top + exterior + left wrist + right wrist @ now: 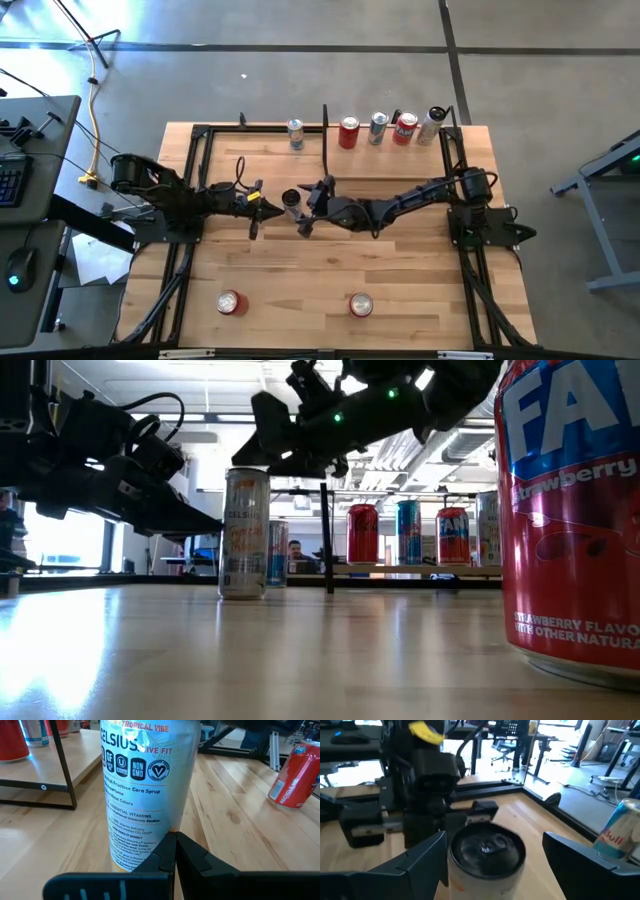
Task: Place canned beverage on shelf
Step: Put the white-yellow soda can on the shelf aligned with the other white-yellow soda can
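Note:
A slim silver Celsius can (pixel 291 200) stands upright on its base on the slatted tabletop, left of the shelf; it also shows in the low view (pixel 245 535). My left gripper (pixel 262 207) is shut, its tips at the can's side (pixel 173 836). My right gripper (pixel 494 837) is open just above the can's lid (pixel 487 847), one finger on each side, touching nothing. It also shows in the high view (pixel 305 210). The shelf (pixel 390 160), a pale wood panel between black bars, lies along the table's far side, right of the middle. My left gripper has its shut fingertips (pixel 170 840) against the can's side wall (pixel 150 827), near its middle. The fingers come level from the table's left. The can stands upright on the table.
Two red cans, a silver can and a slim black-lidded can stand along the shelf's far edge. A Red Bull can (pixel 296 133) stands left of the shelf's black bar (pixel 325 150). Two red cans (pixel 232 302) (pixel 360 304) stand near the table's front edge.

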Robot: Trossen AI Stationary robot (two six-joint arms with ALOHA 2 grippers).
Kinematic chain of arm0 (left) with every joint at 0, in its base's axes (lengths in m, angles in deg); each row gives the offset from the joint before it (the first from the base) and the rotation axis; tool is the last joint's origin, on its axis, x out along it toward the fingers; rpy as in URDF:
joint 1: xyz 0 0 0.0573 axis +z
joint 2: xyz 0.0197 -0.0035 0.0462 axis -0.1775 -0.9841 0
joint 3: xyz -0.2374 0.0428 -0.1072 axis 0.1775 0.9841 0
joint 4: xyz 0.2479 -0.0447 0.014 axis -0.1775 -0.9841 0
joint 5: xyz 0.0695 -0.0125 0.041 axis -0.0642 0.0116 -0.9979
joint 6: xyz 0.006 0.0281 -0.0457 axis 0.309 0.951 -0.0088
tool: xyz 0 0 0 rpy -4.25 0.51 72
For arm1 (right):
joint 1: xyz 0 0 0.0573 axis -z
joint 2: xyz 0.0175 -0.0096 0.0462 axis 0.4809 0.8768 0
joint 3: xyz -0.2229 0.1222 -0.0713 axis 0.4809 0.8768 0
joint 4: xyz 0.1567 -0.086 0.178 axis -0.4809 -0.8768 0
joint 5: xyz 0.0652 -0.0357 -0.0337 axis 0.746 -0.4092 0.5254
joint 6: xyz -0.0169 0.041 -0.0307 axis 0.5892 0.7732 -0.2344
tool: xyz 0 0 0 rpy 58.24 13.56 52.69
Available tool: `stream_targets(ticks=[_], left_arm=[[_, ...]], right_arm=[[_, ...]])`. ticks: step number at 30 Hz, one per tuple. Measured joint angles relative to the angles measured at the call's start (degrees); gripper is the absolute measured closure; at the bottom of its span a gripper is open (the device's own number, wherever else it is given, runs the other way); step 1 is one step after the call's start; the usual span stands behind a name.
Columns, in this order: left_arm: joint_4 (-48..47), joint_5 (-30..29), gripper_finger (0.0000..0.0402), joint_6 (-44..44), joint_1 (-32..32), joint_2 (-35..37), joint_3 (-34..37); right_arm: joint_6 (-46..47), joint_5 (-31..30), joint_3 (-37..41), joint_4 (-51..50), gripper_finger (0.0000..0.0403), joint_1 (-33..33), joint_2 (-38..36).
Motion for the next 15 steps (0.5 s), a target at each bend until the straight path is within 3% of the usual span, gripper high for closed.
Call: stream_targets(ticks=[15], left_arm=[[-0.02,0.01,0.0401,-0.02,0.02,0.0,0.0]], right_arm=[[4.9,4.24,-0.38,-1.63,0.0086,1.97,0.0]])
